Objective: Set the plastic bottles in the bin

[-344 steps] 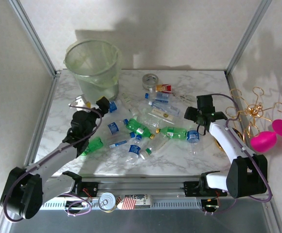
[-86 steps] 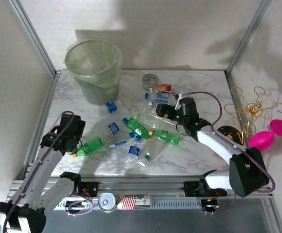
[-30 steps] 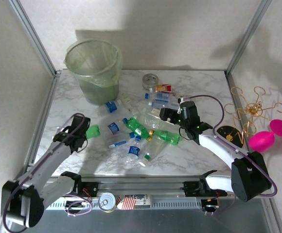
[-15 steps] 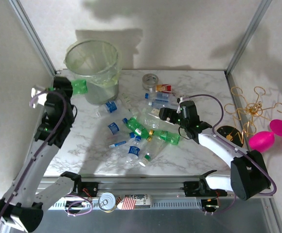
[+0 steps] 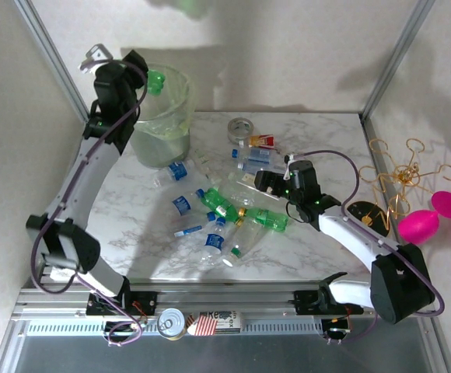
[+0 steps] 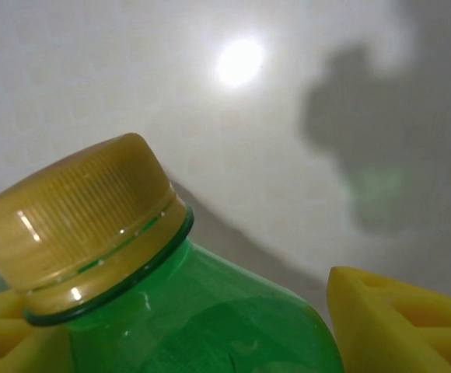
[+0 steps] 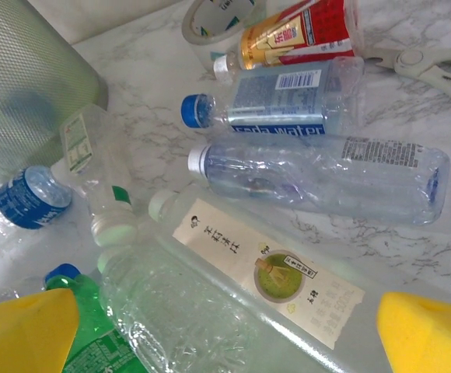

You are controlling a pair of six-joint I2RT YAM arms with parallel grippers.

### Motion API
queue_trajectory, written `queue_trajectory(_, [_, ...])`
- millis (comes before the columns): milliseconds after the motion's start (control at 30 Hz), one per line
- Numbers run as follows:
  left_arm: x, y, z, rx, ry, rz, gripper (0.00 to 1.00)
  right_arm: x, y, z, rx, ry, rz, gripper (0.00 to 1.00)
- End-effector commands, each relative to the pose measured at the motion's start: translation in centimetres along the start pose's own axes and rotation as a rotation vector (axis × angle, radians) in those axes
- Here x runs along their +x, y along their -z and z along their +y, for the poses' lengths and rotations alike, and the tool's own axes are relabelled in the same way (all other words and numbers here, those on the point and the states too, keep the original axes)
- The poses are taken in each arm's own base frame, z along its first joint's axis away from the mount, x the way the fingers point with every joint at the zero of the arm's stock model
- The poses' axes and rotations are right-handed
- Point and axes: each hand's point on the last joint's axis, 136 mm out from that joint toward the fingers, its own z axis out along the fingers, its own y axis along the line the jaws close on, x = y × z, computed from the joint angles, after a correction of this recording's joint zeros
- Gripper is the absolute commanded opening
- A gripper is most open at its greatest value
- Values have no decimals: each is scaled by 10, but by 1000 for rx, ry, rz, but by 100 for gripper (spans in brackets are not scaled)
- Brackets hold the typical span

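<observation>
Left gripper (image 5: 146,76) clamps green bottle (image 6: 210,318); seemingly over bin (image 5: 166,132)

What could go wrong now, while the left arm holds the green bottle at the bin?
The left gripper holds the green bottle above the bin; dropped off-centre, it may hit the rim and fall outside. The right gripper is open over tightly packed clear bottles; closing may squeeze one away or catch two.
</observation>
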Motion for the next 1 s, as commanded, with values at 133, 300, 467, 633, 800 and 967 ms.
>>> queue_trajectory(133, [44,-46,26,-141,-337,120,42,0,10,-6,27,1,-23,99])
queue_trajectory(300, [79,-68,53,-250,-470,176,43,0,13,-7,36,4,-26,99])
queue_trajectory(467, [106,-78,74,-310,-539,229,47,-1,15,-8,42,1,-31,99])
queue_trajectory(633, [111,-79,76,-320,-545,239,59,-3,17,-9,50,1,-36,99])
queue_trajectory(800, [97,-75,64,-291,-507,212,77,-4,16,-8,46,-2,-36,99])
queue_trajectory(967, [70,-61,34,-226,-460,163,95,-3,13,-7,47,13,-25,99])
